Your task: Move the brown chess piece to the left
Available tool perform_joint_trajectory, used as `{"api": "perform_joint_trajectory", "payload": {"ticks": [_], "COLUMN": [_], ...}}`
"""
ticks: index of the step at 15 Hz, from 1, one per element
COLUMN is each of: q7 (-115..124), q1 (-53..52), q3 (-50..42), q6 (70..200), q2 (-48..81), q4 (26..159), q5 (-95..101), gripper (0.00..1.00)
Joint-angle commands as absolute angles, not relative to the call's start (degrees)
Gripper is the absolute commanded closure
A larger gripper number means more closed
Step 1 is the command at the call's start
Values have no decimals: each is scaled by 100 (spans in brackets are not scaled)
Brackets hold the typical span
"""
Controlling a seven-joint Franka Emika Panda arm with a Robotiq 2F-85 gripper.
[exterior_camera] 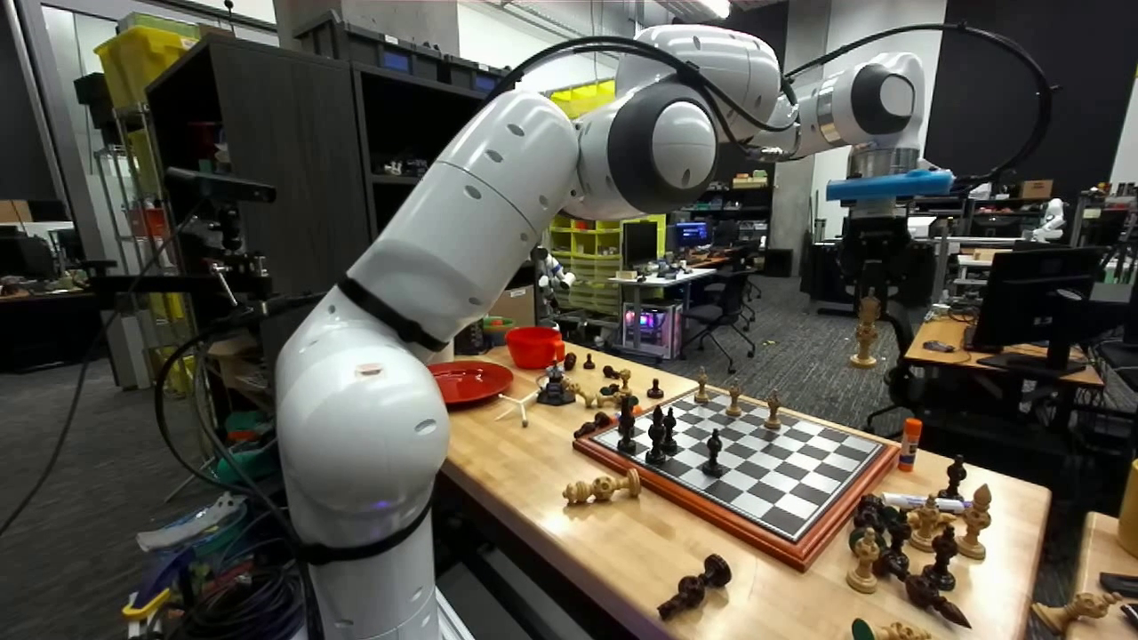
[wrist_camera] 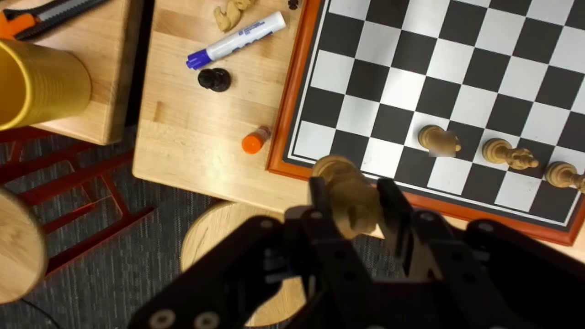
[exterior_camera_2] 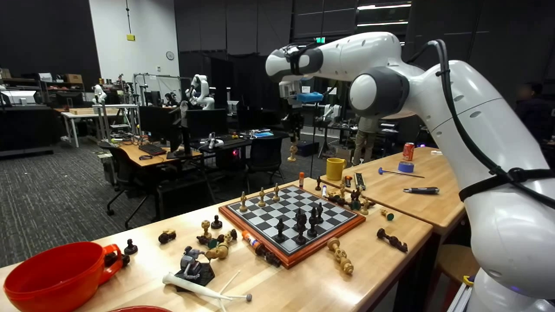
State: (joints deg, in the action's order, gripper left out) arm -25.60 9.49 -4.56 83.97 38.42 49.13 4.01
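Observation:
My gripper (exterior_camera: 869,298) is shut on a light brown chess piece (exterior_camera: 865,336), which hangs upright below the fingers. The gripper (exterior_camera_2: 294,138) and piece (exterior_camera_2: 292,152) are high above the table, apart from the board. In the wrist view the piece (wrist_camera: 349,196) sits between the two fingers (wrist_camera: 352,185), over the board's edge near a corner. The chessboard (exterior_camera: 685,494) carries three standing light brown pieces (exterior_camera: 733,397) along its far side and several dark pieces (exterior_camera: 656,436). The light pieces (wrist_camera: 509,154) also show in the wrist view.
A light piece (exterior_camera: 603,487) and a dark piece (exterior_camera: 696,587) lie beside the board. Several pieces crowd one table end (exterior_camera: 925,524). A glue stick (wrist_camera: 256,140), marker (wrist_camera: 237,40) and yellow mug (exterior_camera_2: 334,169) stand or lie near the board. A red bowl (exterior_camera_2: 56,273) stands beyond.

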Motion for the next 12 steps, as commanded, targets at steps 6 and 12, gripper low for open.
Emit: {"api": "perform_joint_trajectory", "payload": {"ticks": [6, 12], "q7": [-2855, -3038], "q1": [623, 586], "q3": [-458, -466], "q6": [8333, 8323], "q2": [4167, 4332], "q4": [4233, 3975], "q5": [702, 698], "gripper": [92, 92]}}
